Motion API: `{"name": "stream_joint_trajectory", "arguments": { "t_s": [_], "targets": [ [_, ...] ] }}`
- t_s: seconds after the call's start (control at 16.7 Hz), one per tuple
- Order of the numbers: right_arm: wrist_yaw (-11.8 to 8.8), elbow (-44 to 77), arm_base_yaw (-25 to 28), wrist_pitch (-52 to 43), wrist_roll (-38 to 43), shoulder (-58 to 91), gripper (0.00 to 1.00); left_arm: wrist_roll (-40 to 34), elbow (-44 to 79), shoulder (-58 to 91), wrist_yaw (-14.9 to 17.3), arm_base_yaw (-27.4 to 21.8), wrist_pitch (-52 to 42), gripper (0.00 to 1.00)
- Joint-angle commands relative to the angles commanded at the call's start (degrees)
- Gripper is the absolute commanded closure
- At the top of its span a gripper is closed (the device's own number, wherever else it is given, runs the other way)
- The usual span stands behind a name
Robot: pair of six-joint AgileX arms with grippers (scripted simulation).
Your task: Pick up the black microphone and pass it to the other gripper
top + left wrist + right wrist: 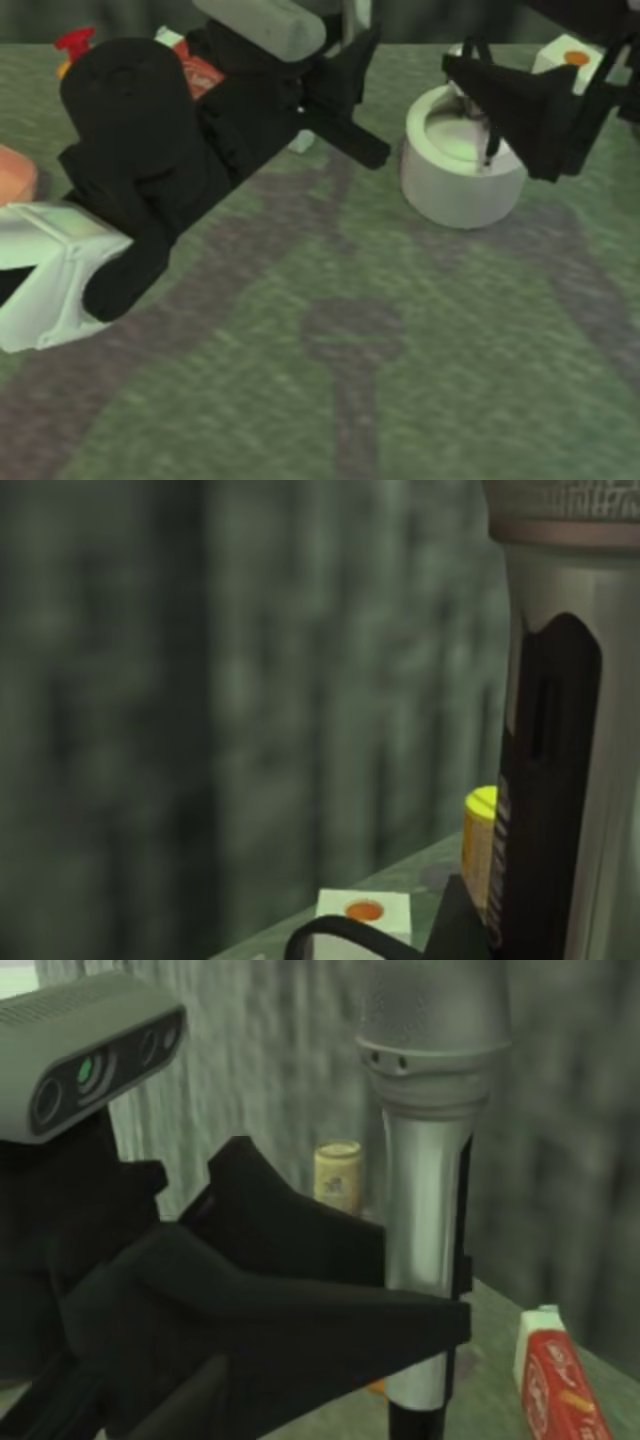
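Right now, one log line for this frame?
phase: pre-handover | left gripper: shut on black microphone, upright | right gripper: over white pot, not yet holding it

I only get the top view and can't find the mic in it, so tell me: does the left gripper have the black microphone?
Observer: Yes. The right wrist view shows the left gripper with its jaws closed on the black microphone, around its handle.
Operator: Which way up is it?
Observer: Upright, with the silver mesh head on top.
Operator: Is the right gripper on it too?
Observer: Not that I can see. Only the left gripper's jaws are on it.
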Motion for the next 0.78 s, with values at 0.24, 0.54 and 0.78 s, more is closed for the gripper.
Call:
{"name": "stream_joint_trajectory", "arguments": {
  "t_s": [0.24,0.54,0.78],
  "targets": [
    [-2.09,2.29,0.94,0.84,-0.03,3.52,0.00,0.00,0.00,0.00,0.00,0.00,0.00,1.00],
    [-1.50,2.94,1.30,0.96,0.01,4.27,0.00,0.00,0.00,0.00,0.00,0.00,0.00,1.00],
    [2.76,9.29,5.69,2.35,0.25,11.89,0.00,0.00,0.00,0.00,0.00,0.00,0.00,1.00]
  ]
}}
